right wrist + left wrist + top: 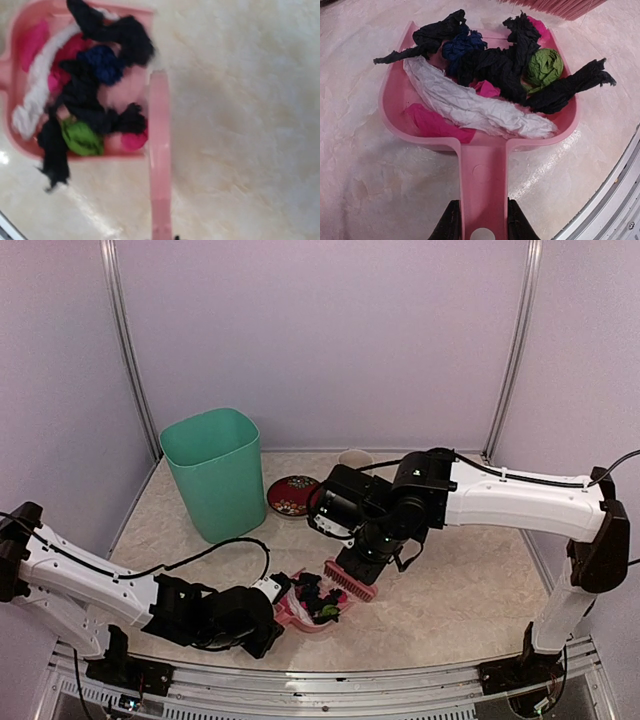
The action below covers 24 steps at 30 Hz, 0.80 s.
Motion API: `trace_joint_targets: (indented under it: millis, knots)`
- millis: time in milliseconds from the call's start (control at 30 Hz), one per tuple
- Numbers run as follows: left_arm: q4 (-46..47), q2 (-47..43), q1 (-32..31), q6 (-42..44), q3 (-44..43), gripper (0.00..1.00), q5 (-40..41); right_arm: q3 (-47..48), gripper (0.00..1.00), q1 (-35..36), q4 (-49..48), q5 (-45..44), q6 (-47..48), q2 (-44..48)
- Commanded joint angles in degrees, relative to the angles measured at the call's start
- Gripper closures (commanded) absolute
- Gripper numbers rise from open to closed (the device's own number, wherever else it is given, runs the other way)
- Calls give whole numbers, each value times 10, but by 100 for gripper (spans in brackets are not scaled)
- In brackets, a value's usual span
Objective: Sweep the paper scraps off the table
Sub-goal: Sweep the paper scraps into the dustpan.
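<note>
Dark scraps (490, 70), pink dustpan (482, 170), beige table (470, 570).
Scraps mostly black, with white, blue, green and magenta; table stone-mottled; brush (352, 581) pink; bin (215, 480) mint green; plate (290, 495) red, lighter floral pattern.

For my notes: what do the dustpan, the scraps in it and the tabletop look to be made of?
The dustpan looks like moulded plastic: pink, smooth, soft sheen, handle in one piece. The paper scraps are matte crumpled paper, creases clearest on the white one. The table is glossy, beige and mottled like stone, with light glare; stone or laminate, I cannot tell.
</note>
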<state>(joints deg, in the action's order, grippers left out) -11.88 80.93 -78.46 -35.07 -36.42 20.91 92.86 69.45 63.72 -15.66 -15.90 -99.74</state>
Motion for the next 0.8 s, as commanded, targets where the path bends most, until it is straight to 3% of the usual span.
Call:
trace_joint_targets:
  millis: [0,467,767]
  knots:
    - [8,-25,2,2,5,100,34,-11,100,7,34,-46,-2,38]
    - [-2,-69,4,8,-12,100,88,-49,100,-6,41,-136,-70,90]
    - [-11,-72,3,18,-14,100,57,-122,100,-53,-21,-116,-87,111]
